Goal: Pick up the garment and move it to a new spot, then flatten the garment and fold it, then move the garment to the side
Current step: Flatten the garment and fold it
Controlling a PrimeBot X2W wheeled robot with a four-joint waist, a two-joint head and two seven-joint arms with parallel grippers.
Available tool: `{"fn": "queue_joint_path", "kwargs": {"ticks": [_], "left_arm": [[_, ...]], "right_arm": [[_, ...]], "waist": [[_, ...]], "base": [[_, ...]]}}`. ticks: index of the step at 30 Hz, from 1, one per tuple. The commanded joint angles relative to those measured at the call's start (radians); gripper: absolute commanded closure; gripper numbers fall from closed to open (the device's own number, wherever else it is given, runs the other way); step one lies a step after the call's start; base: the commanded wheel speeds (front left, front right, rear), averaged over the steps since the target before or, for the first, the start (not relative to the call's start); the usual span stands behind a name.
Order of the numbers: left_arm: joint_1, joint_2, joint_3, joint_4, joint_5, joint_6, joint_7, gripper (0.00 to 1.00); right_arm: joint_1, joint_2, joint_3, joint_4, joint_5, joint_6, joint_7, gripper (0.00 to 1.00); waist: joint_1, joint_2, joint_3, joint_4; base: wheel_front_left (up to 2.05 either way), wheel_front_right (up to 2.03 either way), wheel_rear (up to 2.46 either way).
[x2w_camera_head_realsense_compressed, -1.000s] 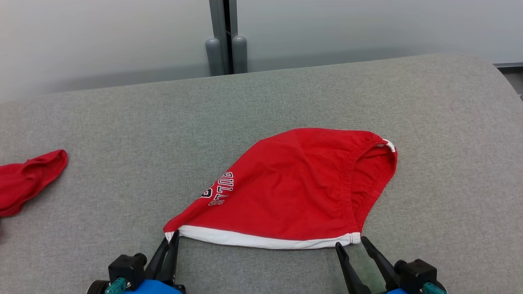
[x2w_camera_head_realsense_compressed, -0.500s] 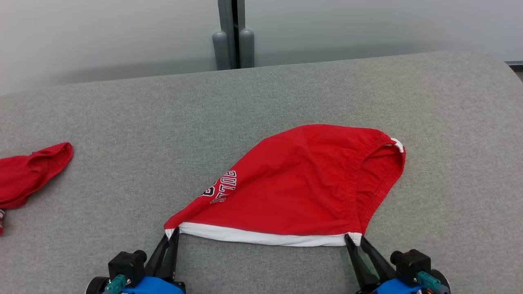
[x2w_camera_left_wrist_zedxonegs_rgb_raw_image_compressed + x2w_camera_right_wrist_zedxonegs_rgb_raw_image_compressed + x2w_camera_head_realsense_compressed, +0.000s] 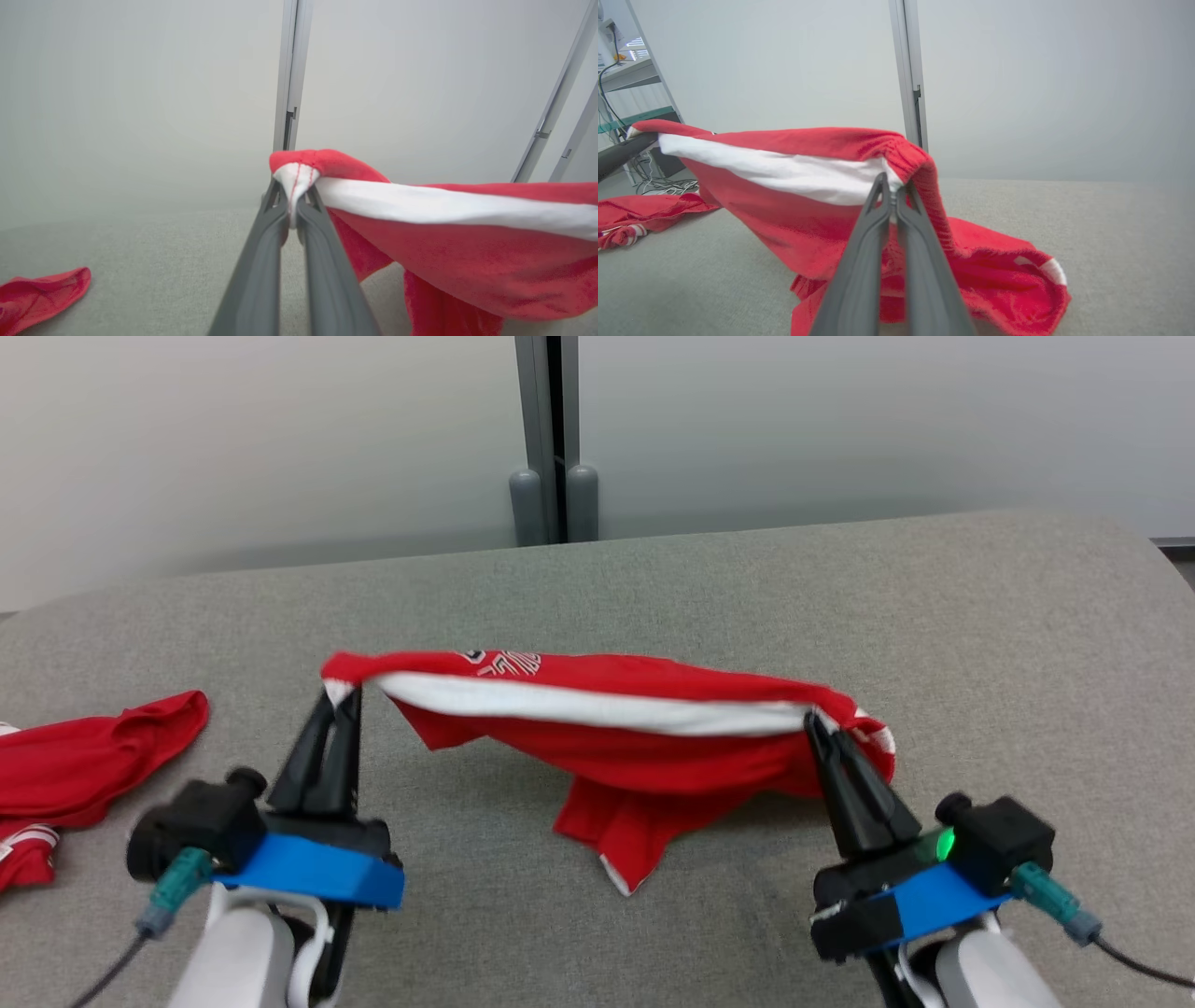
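Two-handed carry of the red shorts (image 3: pixel 672 770) above the grey upholstered surface (image 3: pixel 840 588). The left gripper (image 3: pixel 340 696) pinches one end of the white band (image 3: pixel 588 706) and the right gripper (image 3: pixel 813 717) pinches the other. Both pairs of fingers are drawn narrow, with only cloth between their tips, as each wrist view confirms.

The shorts hang near the middle of the surface, just ahead of the robot. The band is raised and the red body sags beneath it. A lower corner and the bunched cloth near the right gripper appear to rest on the surface, though blur makes contact hard to confirm. A second red garment (image 3: pixel 89 770) lies well apart, at the left edge.

Orientation: the long axis follows the white band and runs left to right across the head view, dipping a little toward the right gripper. The lettering (image 3: pixel 504 662) faces up and away from the robot near the left end. The elastic waistband (image 3: pixel 920 172) folds over at the right end.

Step in hand, as judged: relocating the garment before flattening. To do it well, both grippers should travel together at equal height. The band should be kept taut but not strained, since a thin pinch can slip. The trailing cloth should clear the surface before any sideways travel, and the far edge should be laid down first.
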Motion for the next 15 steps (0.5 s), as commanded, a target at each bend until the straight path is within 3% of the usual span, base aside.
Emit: {"fn": "queue_joint_path", "kwargs": {"ticks": [1,8,15], "left_arm": [[-0.057,0.021,0.020,-0.043,0.010,-0.001,-0.003,1.00],[-0.235,0.111,0.044,-0.152,0.022,-0.001,-0.003,1.00],[-0.455,0.241,-0.046,-0.092,-0.016,-0.001,0.053,1.00]], "right_arm": [[-0.053,-0.004,-0.008,-0.034,0.004,0.000,-0.003,1.00],[-0.239,-0.004,-0.013,-0.092,0.024,0.000,0.018,1.00],[-0.462,-0.005,-0.041,-0.089,0.040,0.000,0.139,1.00]], "waist": [[0.0000,0.0000,-0.020,0.000],[0.0000,0.0000,-0.038,0.019],[0.0000,0.0000,0.060,0.052]], "base": [[0.00,0.00,0.00],[0.00,0.00,0.00],[0.00,0.00,0.00]]}}
